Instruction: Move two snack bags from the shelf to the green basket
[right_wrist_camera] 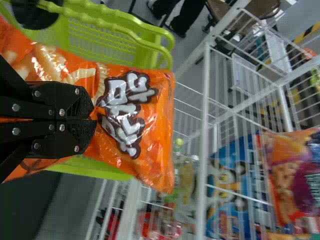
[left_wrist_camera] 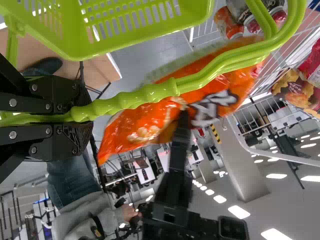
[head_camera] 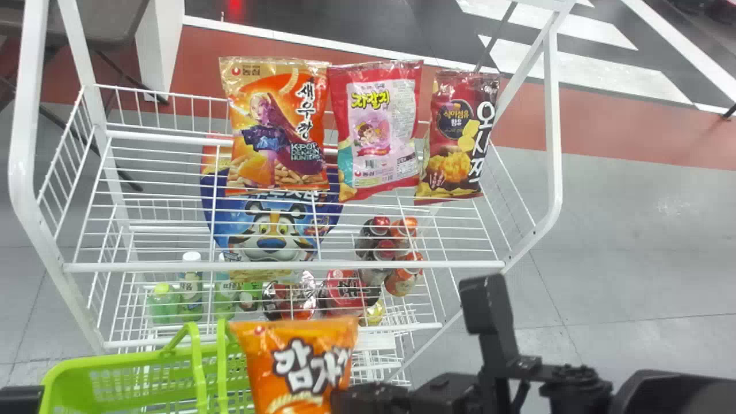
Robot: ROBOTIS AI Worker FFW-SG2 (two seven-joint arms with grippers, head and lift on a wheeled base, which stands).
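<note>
The right claw (head_camera: 341, 399) clenches the orange snack bag (head_camera: 302, 356), its long axis pointing top-first toward the shelf (head_camera: 144, 267).

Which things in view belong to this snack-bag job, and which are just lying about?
Job:
- orange snack bag, in right gripper
- green basket, handle in left gripper
- shelf; one of its three upper snack bags may be next

Lying about:
- tiger-print bag
- bottles
- cans
</note>
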